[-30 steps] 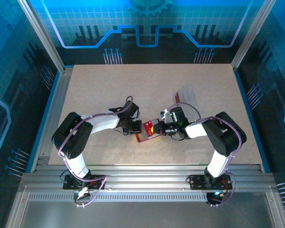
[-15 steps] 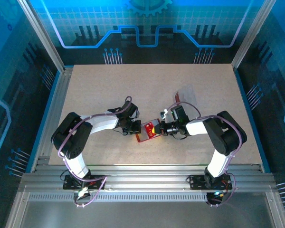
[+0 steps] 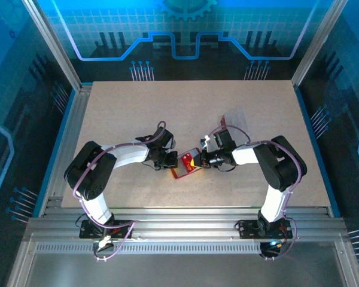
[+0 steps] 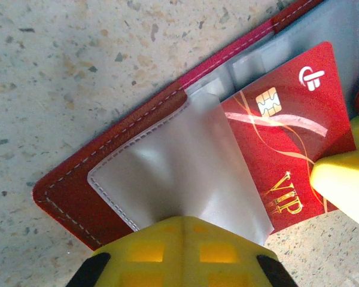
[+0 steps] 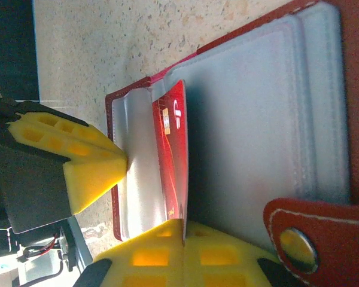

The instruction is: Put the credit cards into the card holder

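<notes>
Speckled tabletop (image 3: 137, 113): our left gripper (image 3: 170, 160) pinches open a pocket of the wallet (image 4: 66, 191). Our right gripper (image 3: 203, 159), clamped on the card (image 4: 287, 149), has turned slightly, so the card looks to be entering beside the left fingers (image 4: 179, 251).

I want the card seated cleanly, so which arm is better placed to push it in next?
Right. The right pincer is shut on the red card, which stands edge-on in the open card holder; the left pincer is occupied pinching the clear pocket flap.
</notes>
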Motion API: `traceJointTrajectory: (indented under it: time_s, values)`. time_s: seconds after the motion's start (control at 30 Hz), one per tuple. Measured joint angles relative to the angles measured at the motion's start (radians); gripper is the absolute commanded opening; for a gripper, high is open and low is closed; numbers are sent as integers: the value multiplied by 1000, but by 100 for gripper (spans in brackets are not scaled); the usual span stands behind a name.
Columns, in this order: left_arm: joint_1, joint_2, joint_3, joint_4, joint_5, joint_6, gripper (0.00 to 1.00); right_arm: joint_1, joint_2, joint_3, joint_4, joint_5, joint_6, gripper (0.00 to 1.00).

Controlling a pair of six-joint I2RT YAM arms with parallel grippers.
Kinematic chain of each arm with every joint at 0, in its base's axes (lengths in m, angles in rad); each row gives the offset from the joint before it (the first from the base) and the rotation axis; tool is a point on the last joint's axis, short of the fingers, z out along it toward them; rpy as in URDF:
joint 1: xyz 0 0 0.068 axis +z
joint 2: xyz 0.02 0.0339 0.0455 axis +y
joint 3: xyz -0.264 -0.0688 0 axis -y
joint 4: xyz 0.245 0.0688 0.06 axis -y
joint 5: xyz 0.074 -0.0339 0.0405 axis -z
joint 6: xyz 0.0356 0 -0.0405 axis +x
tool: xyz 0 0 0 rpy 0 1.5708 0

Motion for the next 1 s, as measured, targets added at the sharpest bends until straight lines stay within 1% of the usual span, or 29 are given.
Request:
traceJointTrajectory:
  time_s: [0.53, 1.0]
  values:
    - [12, -4, -10, 9, 14, 10, 0, 1, 0, 9, -34, -26, -36, 0]
    - [39, -24, -34, 14, 45, 27, 1, 3, -9, 5, -132, -82, -47, 0]
